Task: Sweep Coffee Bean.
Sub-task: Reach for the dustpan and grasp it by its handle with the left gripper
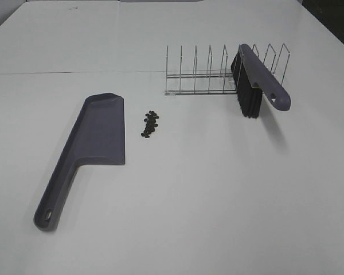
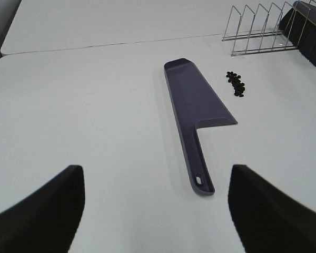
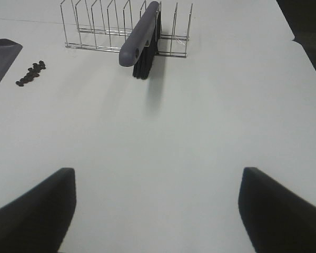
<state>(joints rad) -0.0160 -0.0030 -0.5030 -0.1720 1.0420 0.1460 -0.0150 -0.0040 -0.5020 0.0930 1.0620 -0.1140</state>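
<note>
Hovering over the white bench (image 1: pixel 218 206), my left fingers (image 2: pixel 42 211) stand spread wide with nothing between them, and my right fingers (image 3: pixel 37 211) are spread just as wide, also empty. In the high view, the coffee bean (image 1: pixel 150 123) cluster lies a little left of centre, just beside the right edge of the purple dustpan (image 1: pixel 97 137) but apart from it. At upper right, the brush (image 1: pixel 258 77) rests in the wire rack (image 1: pixel 195 74), black bristles downward.
</note>
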